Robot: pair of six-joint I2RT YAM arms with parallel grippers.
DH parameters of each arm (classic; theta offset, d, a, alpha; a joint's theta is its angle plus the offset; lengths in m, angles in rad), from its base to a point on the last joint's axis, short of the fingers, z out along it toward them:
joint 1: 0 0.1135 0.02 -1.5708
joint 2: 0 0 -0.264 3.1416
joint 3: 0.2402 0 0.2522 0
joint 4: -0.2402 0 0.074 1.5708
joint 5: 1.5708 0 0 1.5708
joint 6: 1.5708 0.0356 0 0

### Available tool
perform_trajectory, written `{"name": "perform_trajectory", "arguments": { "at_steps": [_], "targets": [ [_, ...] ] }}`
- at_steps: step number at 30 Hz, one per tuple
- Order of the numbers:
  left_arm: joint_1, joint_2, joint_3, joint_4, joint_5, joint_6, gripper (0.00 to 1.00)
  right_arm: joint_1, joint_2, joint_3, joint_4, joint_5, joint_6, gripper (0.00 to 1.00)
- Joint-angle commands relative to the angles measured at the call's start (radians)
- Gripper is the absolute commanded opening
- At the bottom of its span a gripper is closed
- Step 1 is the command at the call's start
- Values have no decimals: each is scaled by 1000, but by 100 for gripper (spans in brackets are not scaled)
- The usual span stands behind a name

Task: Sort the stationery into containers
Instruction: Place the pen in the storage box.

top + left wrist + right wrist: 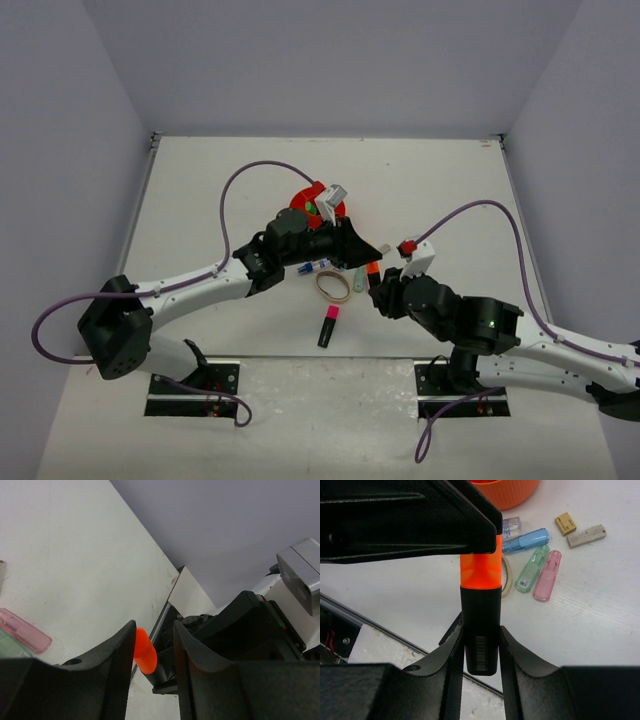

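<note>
- My right jaws are clamped on the black barrel of the orange highlighter (480,600). They hold it off the tabletop (200,200), just in front of the orange organizer (512,492).
- My left jaws bracket its orange cap. One finger (120,655) touches the cap and the other shows a gap, so I cannot tell whether that side has a grip.
- If my right jaws let go before the left ones bite, the highlighter drops among the roll of tape and the pastel markers (532,569) below.
- If both arms pull apart, the cap could pop off.
- A hold on the cap alone sits far from the middle, so the barrel may swing and miss its compartment.
</note>
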Motion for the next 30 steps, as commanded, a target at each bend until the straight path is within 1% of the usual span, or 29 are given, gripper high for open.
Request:
{"name": "perform_trajectory", "arguments": {
  "at_steps": [1, 2, 3, 8, 9, 10, 12, 13, 14, 15, 16, 17, 18, 19, 20, 21, 22, 23, 25, 27, 30],
  "targets": [
    [-15, 29, 35, 21, 43, -16, 46, -1, -9, 58, 63, 69, -20, 0],
    [-16, 32, 37, 22, 43, -17, 53, -1, -7, 59, 64, 66, -20, 0],
    [-17, 33, 37, 25, 45, -19, 56, -1, -6, 60, 65, 64, -21, 0],
    [-20, 40, 41, 25, 50, -19, 56, -1, -8, 65, 65, 64, -23, 0],
    [-19, 40, 40, 21, 43, -18, 58, -1, -12, 64, 69, 59, -25, 0],
    [-18, 40, 40, 24, 44, -19, 55, -1, -16, 62, 74, 57, -28, 0],
    [-18, 42, 41, 38, 54, -23, 45, -1, -20, 57, 80, 58, -34, 0],
    [-19, 43, 42, 43, 60, -25, 31, -1, -20, 56, 80, 60, -34, 0],
    [-20, 43, 43, 48, 65, -26, 12, -1, -20, 56, 80, 62, -32, 0],
    [-20, 43, 45, 47, 62, -26, 5, -1, -18, 55, 79, 63, -32, 0],
    [-20, 42, 47, 44, 59, -21, 0, -1, -16, 54, 79, 63, -33, 3],
    [-20, 41, 52, 34, 56, -6, 0, -1, -15, 53, 78, 63, -31, 12],
    [-18, 41, 76, 8, 27, 13, 0, -1, -16, 49, 75, 66, -25, 35],
    [-18, 43, 97, -70, -10, 37, 0, -1, -18, 44, 72, 76, -16, 80],
    [-18, 43, 123, -131, -63, 74, 0, -1, -18, 41, 66, 77, -6, 98],
    [-17, 46, 171, -196, -214, 138, 0, -1, -23, 38, 49, 89, 15, 99],
    [-17, 50, 206, -256, -332, 193, 0, -1, -27, 36, 28, 102, 36, 99],
    [-17, 55, 219, -306, -397, 231, 0, -2, -31, 38, 3, 116, 56, 99],
    [-5, 68, 243, -315, -579, 284, 0, -1, -41, 37, -28, 130, 80, 99],
    [14, 101, 279, -310, -665, 335, 0, -2, -54, 28, -46, 135, 94, 99],
    [68, 129, 310, -269, -757, 403, 0, -1, -83, 13, -66, 137, 110, 99]
  ]
}}
